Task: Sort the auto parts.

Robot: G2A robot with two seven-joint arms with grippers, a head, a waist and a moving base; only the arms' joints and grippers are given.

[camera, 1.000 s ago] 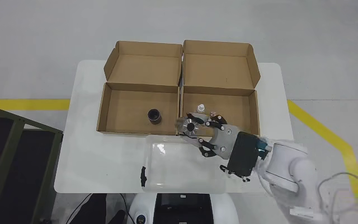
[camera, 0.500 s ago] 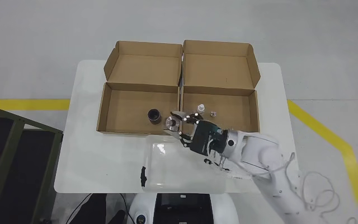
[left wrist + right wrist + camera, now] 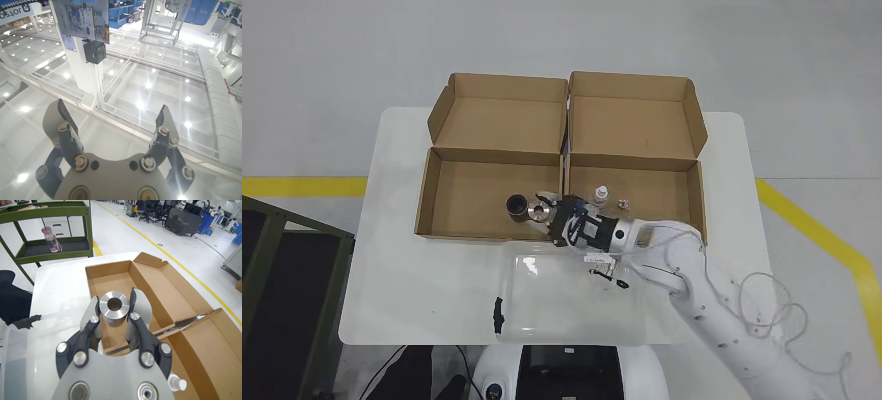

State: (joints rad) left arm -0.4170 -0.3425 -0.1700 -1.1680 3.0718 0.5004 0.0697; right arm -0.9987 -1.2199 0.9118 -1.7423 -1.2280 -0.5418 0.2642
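Firmly clenched on a steel bushing, the right jaws hang over the right end of the left cardboard box. This looks like the placing step, so lowering and release come next. Top view adds a black ring just beside it. Left jaws stand released, facing the ceiling.

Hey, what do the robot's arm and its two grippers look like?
The right arm is smooth, white and rounded, with a thin pale cable looping beside it. Both the right gripper and left gripper have grey bodies, black link bars, round screws and pale fingers with black ribbed pads.
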